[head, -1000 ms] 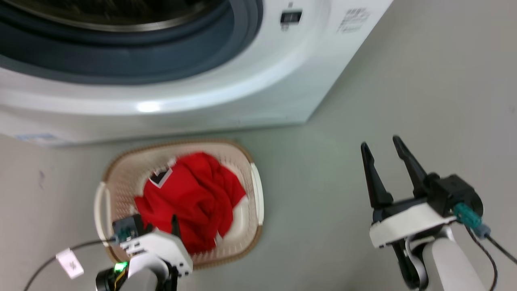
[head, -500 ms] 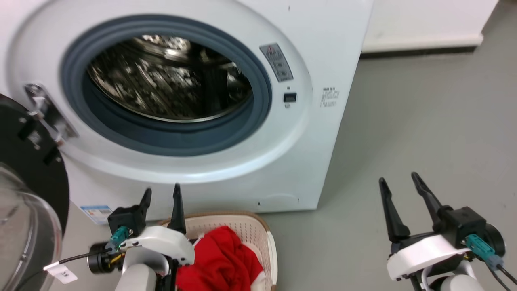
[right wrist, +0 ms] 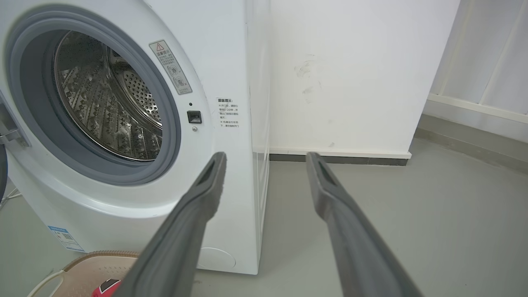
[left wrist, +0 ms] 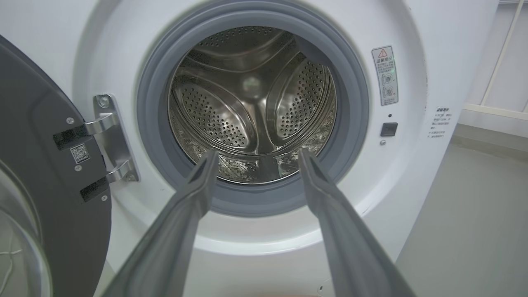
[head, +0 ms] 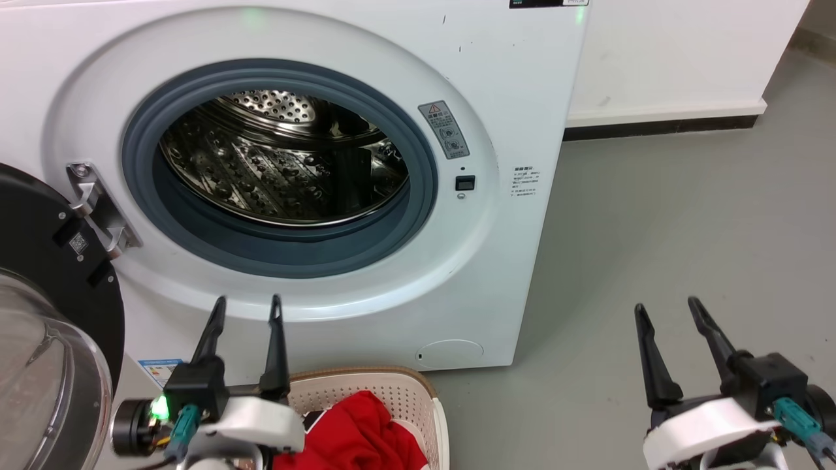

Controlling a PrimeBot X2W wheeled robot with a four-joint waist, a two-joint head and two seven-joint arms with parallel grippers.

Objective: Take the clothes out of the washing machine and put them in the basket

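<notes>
L end effector (head: 248, 299) wide open, nothing held, fingers pointing at the washing machine (head: 522, 98) porthole, just above the basket (head: 398, 385). R end effector (head: 665, 304) also open w/ nothing held, over the floor to the machine's right. Red clothes (head: 356, 434) lie in the basket at the machine's foot; cut off by frame edge, so garment count unclear.

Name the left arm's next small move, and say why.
Probably ease the left gripper toward the drum to check: its fingers are open and empty, the drum shows bare steel, its lowest front hides behind the grey ring, and the clothes lie in the basket.
</notes>
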